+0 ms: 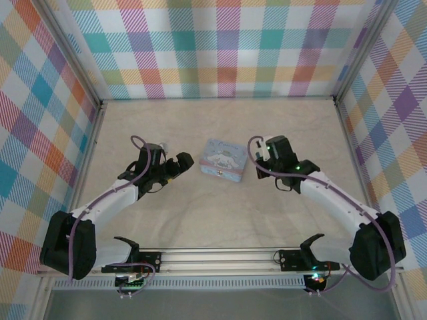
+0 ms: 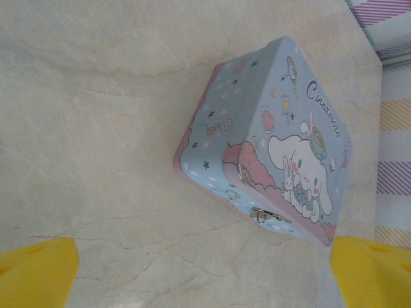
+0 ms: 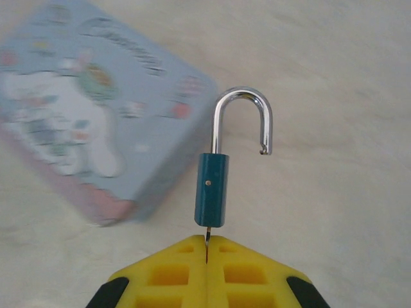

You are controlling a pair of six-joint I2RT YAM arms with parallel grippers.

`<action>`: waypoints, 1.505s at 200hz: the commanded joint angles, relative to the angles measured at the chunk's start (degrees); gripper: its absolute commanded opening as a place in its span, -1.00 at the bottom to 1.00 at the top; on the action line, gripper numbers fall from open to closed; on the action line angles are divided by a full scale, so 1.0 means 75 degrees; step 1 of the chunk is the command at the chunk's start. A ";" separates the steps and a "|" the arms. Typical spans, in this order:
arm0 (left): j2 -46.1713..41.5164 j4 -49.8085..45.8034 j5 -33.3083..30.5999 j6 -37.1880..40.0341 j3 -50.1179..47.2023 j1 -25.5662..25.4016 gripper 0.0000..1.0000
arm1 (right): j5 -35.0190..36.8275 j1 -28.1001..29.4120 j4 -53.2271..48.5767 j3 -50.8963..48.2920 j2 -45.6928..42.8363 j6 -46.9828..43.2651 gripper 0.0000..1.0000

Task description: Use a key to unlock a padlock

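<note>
Right gripper (image 3: 207,246) is closed tight, with its yellow fingertips (image 3: 170,273) pressed together on the key (image 3: 207,235) — only a thin dark sliver of it shows between the finger seam and the underside of the padlock (image 3: 211,190). The padlock sticks straight out from the fingers on the key, teal body in line with them, just beside the right edge of the blue box (image 3: 90,109); whether it touches the table I cannot tell. Its shackle (image 3: 244,115) is open: one silver leg sits in the body, and the notched end hangs free off to the side, away from the box. The box is blurred in the right wrist view, cartoon lid facing up. In the top view the blue box (image 1: 224,160) lies flat on the table (image 1: 220,220), with the right gripper (image 1: 259,151) just to the right of it and the left gripper (image 1: 184,163) just to the left, both pointed at the box and apart from it. Left gripper (image 2: 205,276) is spread wide and holds nothing — its yellow fingertips (image 2: 35,273) sit at the two lower corners of the left wrist view, with the box (image 2: 257,109) ahead of them, untouched. A small metal latch (image 2: 260,216) sits on the box's front wall, facing the front edge of the table; whether it is fastened I cannot tell.
</note>
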 commanded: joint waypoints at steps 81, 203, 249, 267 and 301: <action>0.0038 0.0224 -0.0020 -0.0077 -0.0348 -0.0068 1.00 | 0.0982 -0.1357 -0.1049 0.0771 0.2217 0.1012 -1.00; -0.0021 0.0128 -0.0102 -0.0098 -0.0352 -0.0068 1.00 | 0.0572 -0.1362 -0.0989 0.1372 0.3319 0.1157 -0.58; -0.0100 -0.0160 -0.0290 0.0008 -0.0116 -0.0068 0.99 | 0.0607 -0.1370 -0.1075 0.1102 0.2230 0.1178 -0.06; -0.0146 -0.0516 -0.0606 0.0243 0.0121 -0.0068 0.99 | 0.0609 -0.1393 -0.1055 0.0940 0.1754 0.1224 0.14; -0.0257 -0.1431 -0.1501 0.0810 0.0828 -0.0041 1.00 | 0.0549 -0.1483 -0.0839 0.0668 0.0967 0.1237 0.99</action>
